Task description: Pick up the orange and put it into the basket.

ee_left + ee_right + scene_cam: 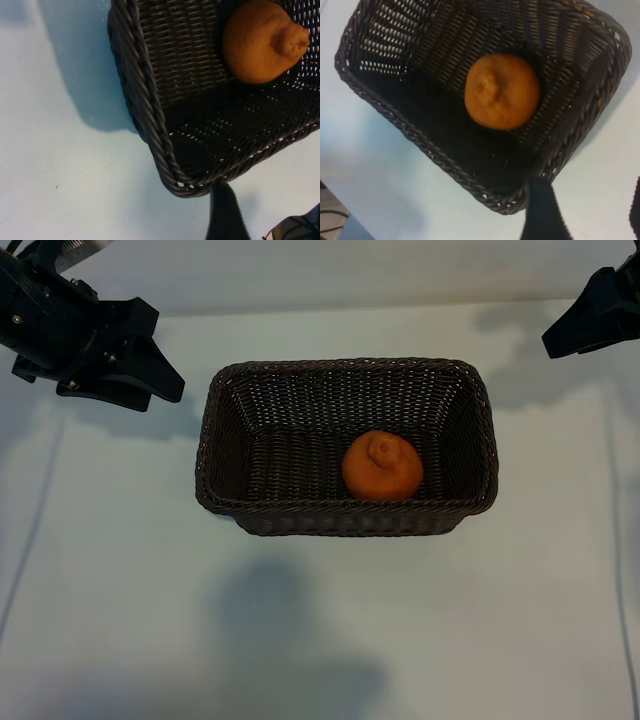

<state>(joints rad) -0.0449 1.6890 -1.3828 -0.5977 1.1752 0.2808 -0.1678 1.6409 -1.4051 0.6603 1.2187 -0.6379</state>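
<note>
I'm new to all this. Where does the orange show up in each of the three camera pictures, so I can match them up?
Exterior view: the orange lies inside the basket, right of its middle, close to the near wall.
Left wrist view: the orange sits at the picture's upper right, inside the basket.
Right wrist view: the orange sits near the picture's middle, on the basket floor.
Shared landmark: the basket's braided rim.
</note>
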